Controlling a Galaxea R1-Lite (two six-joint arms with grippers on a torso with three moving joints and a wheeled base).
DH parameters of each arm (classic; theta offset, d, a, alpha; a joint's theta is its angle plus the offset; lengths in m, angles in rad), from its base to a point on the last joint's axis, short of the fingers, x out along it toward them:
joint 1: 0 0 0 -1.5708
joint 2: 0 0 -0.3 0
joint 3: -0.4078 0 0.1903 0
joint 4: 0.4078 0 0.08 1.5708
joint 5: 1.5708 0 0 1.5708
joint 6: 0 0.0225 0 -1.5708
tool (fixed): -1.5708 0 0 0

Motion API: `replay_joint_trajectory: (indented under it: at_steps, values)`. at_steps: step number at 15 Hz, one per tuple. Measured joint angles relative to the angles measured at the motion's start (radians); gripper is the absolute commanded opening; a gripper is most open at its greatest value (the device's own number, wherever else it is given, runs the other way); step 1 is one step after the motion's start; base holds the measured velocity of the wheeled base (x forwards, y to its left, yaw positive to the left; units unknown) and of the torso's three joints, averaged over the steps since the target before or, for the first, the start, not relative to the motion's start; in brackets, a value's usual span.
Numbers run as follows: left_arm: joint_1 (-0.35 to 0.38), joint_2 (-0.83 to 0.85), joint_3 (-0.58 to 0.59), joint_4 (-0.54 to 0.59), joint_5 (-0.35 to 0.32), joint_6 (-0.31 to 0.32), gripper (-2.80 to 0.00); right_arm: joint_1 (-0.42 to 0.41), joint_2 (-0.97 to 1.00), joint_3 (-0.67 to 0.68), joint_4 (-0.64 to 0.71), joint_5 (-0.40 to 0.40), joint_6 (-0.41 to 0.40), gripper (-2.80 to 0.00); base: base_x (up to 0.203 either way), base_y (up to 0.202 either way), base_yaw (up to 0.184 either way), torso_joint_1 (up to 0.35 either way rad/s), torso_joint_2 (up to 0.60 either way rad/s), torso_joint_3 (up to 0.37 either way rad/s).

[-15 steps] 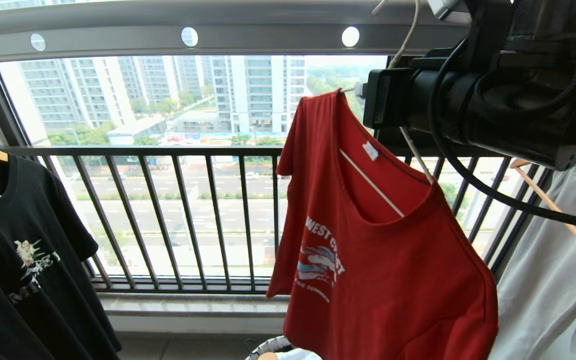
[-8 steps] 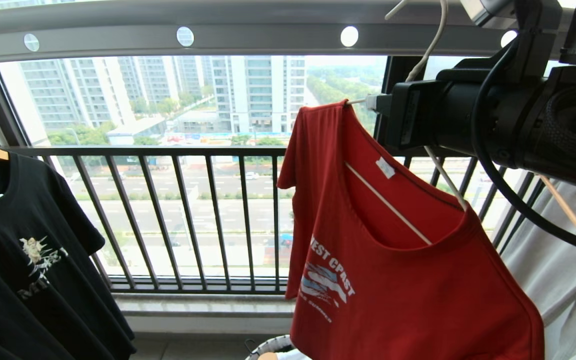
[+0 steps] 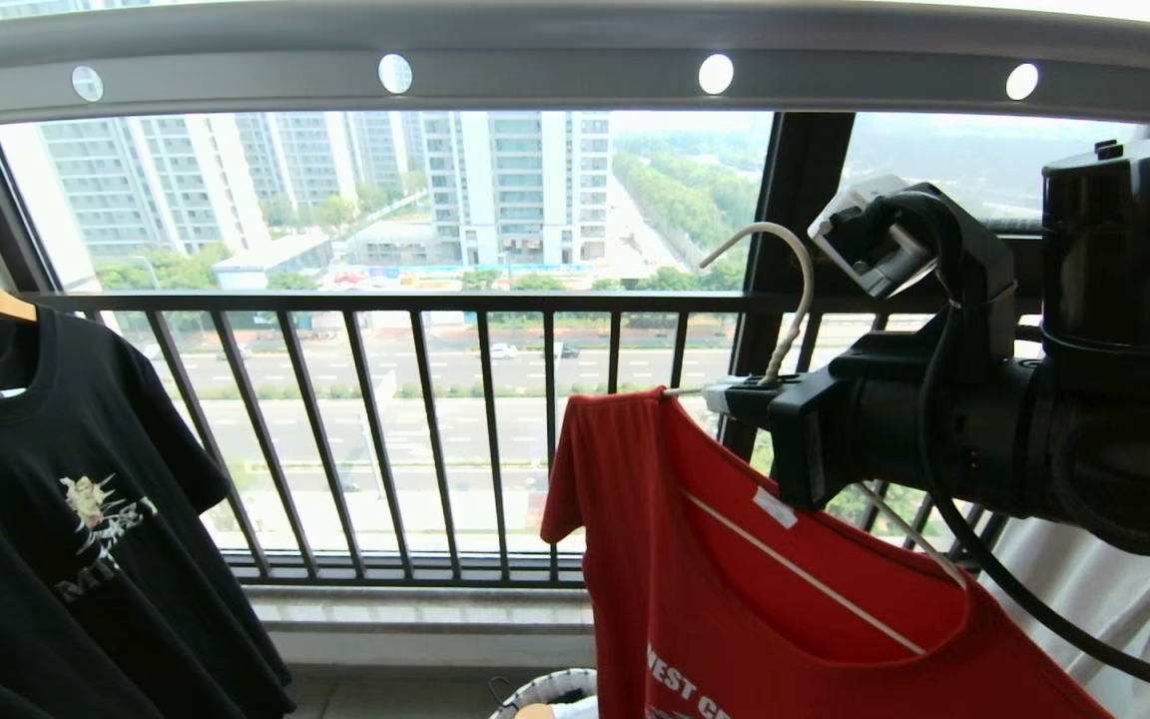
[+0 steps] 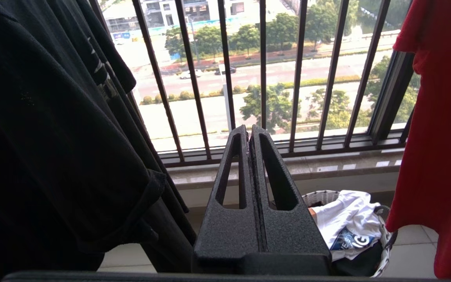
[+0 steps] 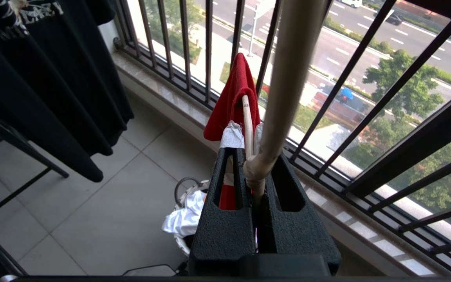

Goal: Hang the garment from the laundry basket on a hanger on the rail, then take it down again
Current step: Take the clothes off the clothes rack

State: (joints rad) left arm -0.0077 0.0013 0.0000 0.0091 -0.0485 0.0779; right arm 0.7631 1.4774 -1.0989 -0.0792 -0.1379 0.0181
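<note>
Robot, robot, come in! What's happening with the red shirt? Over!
Right gripper shut on thin cream-white wire hanger. Red T-shirt on it, hook below grey holed rail. Left gripper shut, empty.

We see the right gripper lower than a second ago, clamped at the neck of the hanger and now down in front of the balcony railing. The hanger's hook, which reached up to the rail in the earlier frames, now hangs clear below it, its curved tip free in the air. The garment has dropped with it: its shoulder sits under the railing's top bar, and most of its print has slid out of the head view's lower edge. A fourth hole in the rail is now uncovered.
</note>
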Motion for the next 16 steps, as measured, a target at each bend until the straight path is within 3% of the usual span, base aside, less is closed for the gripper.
replay_joint_trajectory:
  at_steps: [3,7,11,16]
  values:
    - [0.000,0.000,0.000,0.000,0.000,0.000,-2.80,-0.021,0.007,0.016,-0.010,0.129,-0.012,-2.80,0.000,0.000,0.000,0.000,0.00,0.000]
    - [0.000,0.000,0.000,0.000,0.000,0.000,-2.80,-0.037,0.014,0.039,-0.052,0.243,-0.009,-2.80,0.000,0.000,0.000,0.000,0.00,0.000]
    - [0.000,0.000,0.000,0.000,0.000,0.000,-2.80,-0.084,0.026,0.067,-0.146,0.277,-0.014,-2.80,0.000,0.000,0.000,0.000,0.00,0.000]
    - [0.000,0.000,0.000,0.000,0.000,0.000,-2.80,-0.095,0.040,0.084,-0.155,0.300,-0.013,-2.80,0.000,0.000,0.000,0.000,0.00,0.000]
